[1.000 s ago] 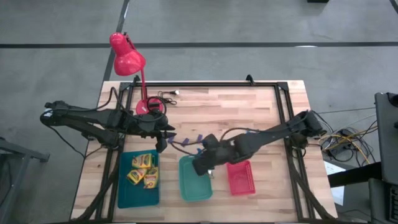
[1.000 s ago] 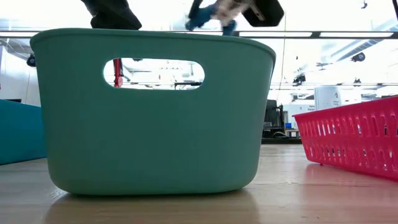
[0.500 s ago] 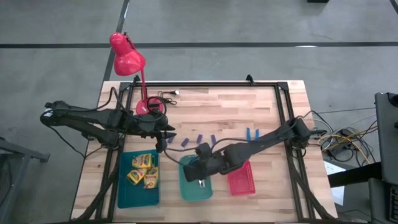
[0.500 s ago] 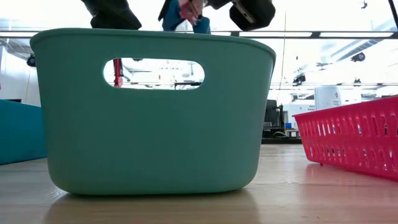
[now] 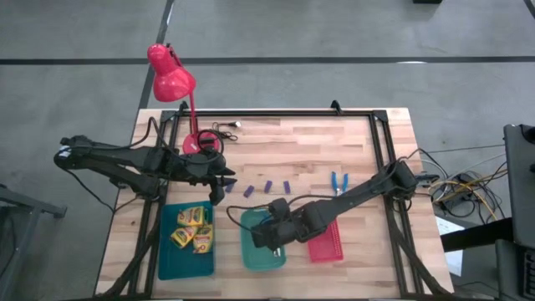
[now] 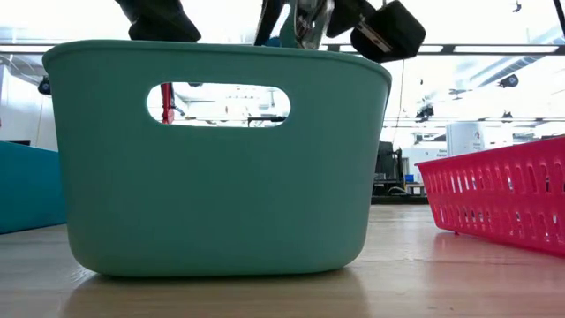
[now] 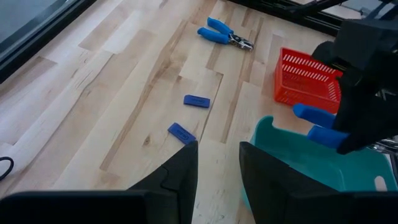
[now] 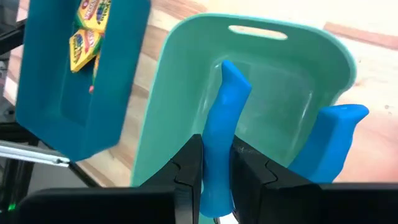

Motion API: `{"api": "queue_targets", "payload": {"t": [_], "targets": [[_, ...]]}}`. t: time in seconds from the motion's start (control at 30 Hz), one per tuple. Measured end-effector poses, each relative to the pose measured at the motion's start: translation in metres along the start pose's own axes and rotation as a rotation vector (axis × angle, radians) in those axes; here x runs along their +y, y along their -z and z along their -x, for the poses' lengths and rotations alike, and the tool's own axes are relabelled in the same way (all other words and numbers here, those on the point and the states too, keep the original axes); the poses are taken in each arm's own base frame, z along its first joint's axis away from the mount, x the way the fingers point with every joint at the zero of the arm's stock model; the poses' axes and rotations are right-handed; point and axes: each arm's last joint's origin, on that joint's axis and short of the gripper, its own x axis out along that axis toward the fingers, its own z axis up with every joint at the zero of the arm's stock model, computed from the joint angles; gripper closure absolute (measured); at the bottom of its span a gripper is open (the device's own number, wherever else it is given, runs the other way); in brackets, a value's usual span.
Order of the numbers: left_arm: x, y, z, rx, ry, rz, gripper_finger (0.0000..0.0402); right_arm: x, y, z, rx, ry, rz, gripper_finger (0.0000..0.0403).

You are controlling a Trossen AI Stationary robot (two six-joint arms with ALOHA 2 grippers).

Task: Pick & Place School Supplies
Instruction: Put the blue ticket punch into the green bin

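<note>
My right gripper (image 8: 216, 180) is shut on a blue-handled scissor-like tool (image 8: 227, 106) and hangs over the inside of the green tray (image 5: 251, 251). A second blue-handled tool (image 5: 338, 182) lies flat on the table, right of several purple blocks (image 5: 269, 186). The crayon boxes (image 5: 191, 227) lie in the teal tray (image 5: 167, 263). My left gripper (image 5: 219, 188) stays open above the table, just beyond the teal tray, with nothing between its fingers (image 7: 180, 174). My right gripper pinches one blue handle (image 8: 219, 149) of the tool between its two fingers. The handle runs out ahead along the fingers, and the other handle (image 8: 329, 140) stands free beside them. The fingers slant down from the table's right. The tool is lifted clear above the green tray's floor.
The red tray (image 5: 324, 241) stands right of the green tray, close under my right arm. A red desk lamp (image 5: 171, 79) with its cable stands at the far left. Bare wood lies around the blocks and toward the far edge.
My right gripper has gone toward the table's near edge and down with the blue-handled tool, rolling its wrist, and now hangs lower over the green tray. Its arm has uncovered the second tool on the table.
</note>
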Motion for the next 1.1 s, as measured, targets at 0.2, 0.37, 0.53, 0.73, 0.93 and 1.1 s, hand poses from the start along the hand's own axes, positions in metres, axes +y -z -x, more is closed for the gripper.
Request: {"api": "queue_targets", "payload": {"t": [0.2, 0.37, 0.53, 0.73, 0.93, 1.1], "targets": [[0.0, 0.0, 0.0, 0.0, 0.0, 0.0, 0.028, -0.01, 0.004, -0.013, 0.016, 0.002, 0.007, 0.0349], [0.0, 0.0, 0.0, -0.001, 0.0, 0.0, 0.028, -0.018, 0.009, -0.025, 0.037, -0.015, 0.032, 0.0349], [0.0, 0.0, 0.0, -0.001, -0.001, 0.0, 0.028, -0.02, 0.009, -0.033, 0.045, -0.06, 0.028, 0.0349], [0.0, 0.0, 0.0, -0.001, -0.001, 0.0, 0.028, -0.023, 0.001, -0.038, 0.045, -0.057, 0.052, 0.0349], [0.0, 0.0, 0.0, -0.001, -0.001, 0.0, 0.028, -0.026, -0.006, -0.048, 0.093, -0.111, 0.101, 0.0349], [0.0, 0.0, 0.0, -0.001, -0.001, 0.0, 0.028, -0.033, -0.004, -0.055, 0.1, -0.111, 0.098, 0.0349]]}}
